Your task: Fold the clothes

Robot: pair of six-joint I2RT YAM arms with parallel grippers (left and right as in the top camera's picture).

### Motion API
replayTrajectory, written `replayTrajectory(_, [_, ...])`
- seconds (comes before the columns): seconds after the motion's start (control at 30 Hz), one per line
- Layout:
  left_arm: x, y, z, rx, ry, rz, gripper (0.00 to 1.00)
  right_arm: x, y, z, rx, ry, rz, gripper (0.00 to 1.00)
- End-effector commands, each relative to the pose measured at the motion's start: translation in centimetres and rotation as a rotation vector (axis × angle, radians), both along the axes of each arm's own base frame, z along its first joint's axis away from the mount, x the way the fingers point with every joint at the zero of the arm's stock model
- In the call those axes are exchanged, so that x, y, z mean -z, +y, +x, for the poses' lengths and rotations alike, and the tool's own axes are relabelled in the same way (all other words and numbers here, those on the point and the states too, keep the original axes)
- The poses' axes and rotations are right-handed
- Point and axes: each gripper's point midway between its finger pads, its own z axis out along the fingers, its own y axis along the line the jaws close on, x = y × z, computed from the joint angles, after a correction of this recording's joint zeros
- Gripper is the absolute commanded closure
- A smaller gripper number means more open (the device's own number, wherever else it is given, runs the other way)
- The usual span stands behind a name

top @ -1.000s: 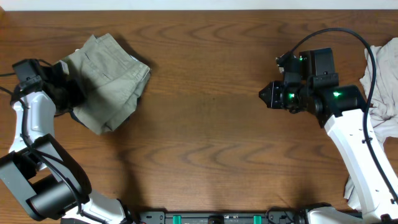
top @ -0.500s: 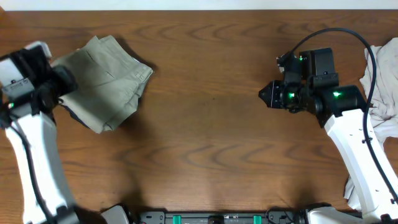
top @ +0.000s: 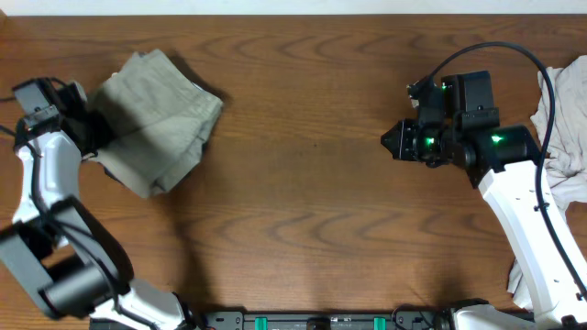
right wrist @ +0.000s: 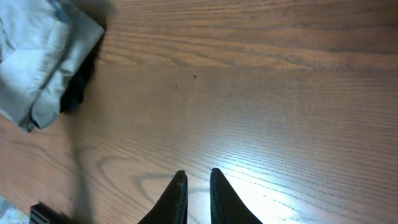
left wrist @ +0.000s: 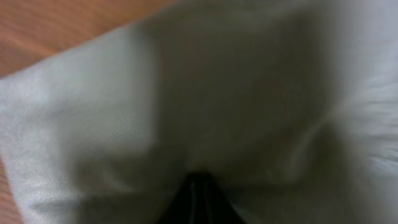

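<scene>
The grey-green khaki shorts (top: 163, 119) lie folded in a bundle at the table's far left. They fill the left wrist view as blurred cloth (left wrist: 217, 93) and show small at the top left of the right wrist view (right wrist: 43, 56). My left gripper (top: 97, 136) is at the bundle's left edge, shut, its dark tips (left wrist: 199, 182) pressed together against the fabric. Whether cloth is pinched between them I cannot make out. My right gripper (top: 387, 140) hovers over bare wood right of centre. Its fingers (right wrist: 198, 175) are all but shut, with a narrow slit and nothing between them.
A heap of off-white garments (top: 569, 110) lies at the right table edge behind the right arm, and more pale cloth (top: 521, 275) shows at the lower right. Brown wood (top: 303, 183) lies between the two arms.
The left arm lifted and swung outward half a second ago, then came back to the shorts' left edge. The shorts shifted slightly. The right arm has stayed put.
</scene>
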Motion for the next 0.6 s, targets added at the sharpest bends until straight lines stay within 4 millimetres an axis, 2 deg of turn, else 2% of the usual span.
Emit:
replayTrajectory(0.0, [5.2, 0.7, -1.6, -0.064, 0.125, -0.064, 0.94, -0.4, 0.2, -0.1, 0.005, 0.003, 0.018, 0.88])
replayTrajectory(0.13, [6.6, 0.0, -1.8, -0.049, 0.165, -0.083, 0.94, -0.4, 0.1, -0.2, 0.006, 0.006, 0.017, 0.88])
replayTrajectory(0.23, [6.0, -0.2, -1.8, -0.058, 0.156, -0.085, 0.94, -0.4, 0.1, -0.2, 0.005, 0.006, 0.017, 0.88])
replayTrajectory(0.3, [4.7, -0.2, -1.8, -0.064, 0.137, -0.078, 0.94, -0.3, 0.1, -0.3, 0.005, 0.013, 0.016, 0.88])
replayTrajectory(0.37, [2.4, -0.4, -1.8, -0.06, 0.097, -0.062, 0.92, -0.3, 0.1, -0.4, 0.001, 0.013, 0.013, 0.88])
replayTrajectory(0.43, [-1.1, -1.3, -1.4, -0.031, 0.022, -0.069, 0.85, -0.3, 0.1, -0.3, -0.012, 0.001, 0.007, 0.88])
replayTrajectory(0.47, [-3.2, -2.3, -1.1, -0.002, -0.028, -0.088, 0.76, -0.4, 0.1, -0.2, -0.019, -0.009, 0.004, 0.87])
replayTrajectory(0.5, [-6.1, -4.1, -0.7, 0.051, -0.1, -0.122, 0.62, -0.6, 0.0, 0.1, -0.034, -0.036, -0.005, 0.82])
replayTrajectory(0.53, [-8.7, -5.7, -0.6, 0.1, -0.157, -0.148, 0.53, -0.9, -0.1, 0.7, -0.049, -0.081, -0.028, 0.78])
replayTrajectory(0.57, [-9.8, -6.5, -0.7, 0.121, -0.18, -0.155, 0.51, -1.0, -0.2, 1.0, -0.05, -0.099, -0.04, 0.77])
